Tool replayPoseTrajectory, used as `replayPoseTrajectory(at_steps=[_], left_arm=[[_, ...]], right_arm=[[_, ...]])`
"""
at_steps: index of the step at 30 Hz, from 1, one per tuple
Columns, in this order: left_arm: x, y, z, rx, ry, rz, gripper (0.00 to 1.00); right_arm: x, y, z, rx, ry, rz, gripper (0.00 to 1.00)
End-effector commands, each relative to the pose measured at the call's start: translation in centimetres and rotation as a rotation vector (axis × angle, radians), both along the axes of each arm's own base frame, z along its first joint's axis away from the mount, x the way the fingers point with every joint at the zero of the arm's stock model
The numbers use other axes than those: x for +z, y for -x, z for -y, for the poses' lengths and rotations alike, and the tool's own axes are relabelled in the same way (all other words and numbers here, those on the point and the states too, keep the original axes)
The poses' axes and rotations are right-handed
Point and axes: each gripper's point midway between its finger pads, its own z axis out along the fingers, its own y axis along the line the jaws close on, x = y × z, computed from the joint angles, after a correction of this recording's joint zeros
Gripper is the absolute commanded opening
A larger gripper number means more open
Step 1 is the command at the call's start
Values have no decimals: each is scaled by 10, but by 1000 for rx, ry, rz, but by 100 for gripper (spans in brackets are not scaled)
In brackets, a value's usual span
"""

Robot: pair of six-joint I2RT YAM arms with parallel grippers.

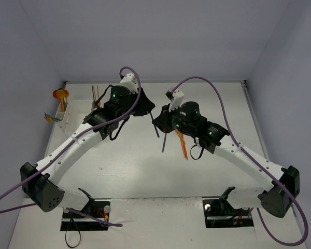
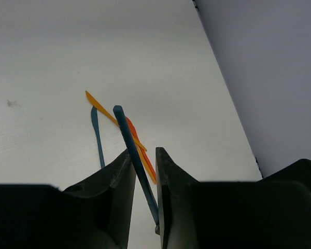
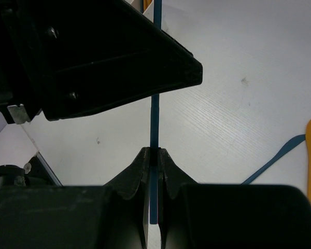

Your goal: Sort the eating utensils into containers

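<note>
The right pincer (image 3: 154, 153) is pressed together on a blue stick (image 3: 155, 122), pinching it near one end. A short stub pokes back between its fingers, and the rest runs straight out ahead of the fingertips. The stick is off the counter (image 2: 67, 62).

The far part of the stick passes into the left pincer (image 2: 143, 158), whose black body hangs over it in the right wrist view. The left pincer's jaws are narrowly spread. The stick slants through the gap, with daylight showing on its right side higher up, and low down it lies close against the right finger (image 2: 166, 176). Its rounded tip sticks out past the fingertips.

On the counter beyond the left pincer's fingertips lie a yellow piece (image 2: 99, 105), an orange piece (image 2: 147, 167) and a thin blue piece (image 2: 97, 135), crossing one another under the stick.

The bins (image 1: 67, 118) stand well off to the left pincer's left, with an orange spoon (image 1: 61, 94) upright in them.
</note>
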Motion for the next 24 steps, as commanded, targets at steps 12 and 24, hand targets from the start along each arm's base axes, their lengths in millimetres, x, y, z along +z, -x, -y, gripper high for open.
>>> replayPoseTrajectory(at_steps=[12,24], left_arm=[[36,-7,-13,71,32,121,0],[50,-86,-185,466,-358,276,0]], right_arm=[[36,-3,-9,14,-97,87,53],[-1,-11,34,-104,3,39,79]])
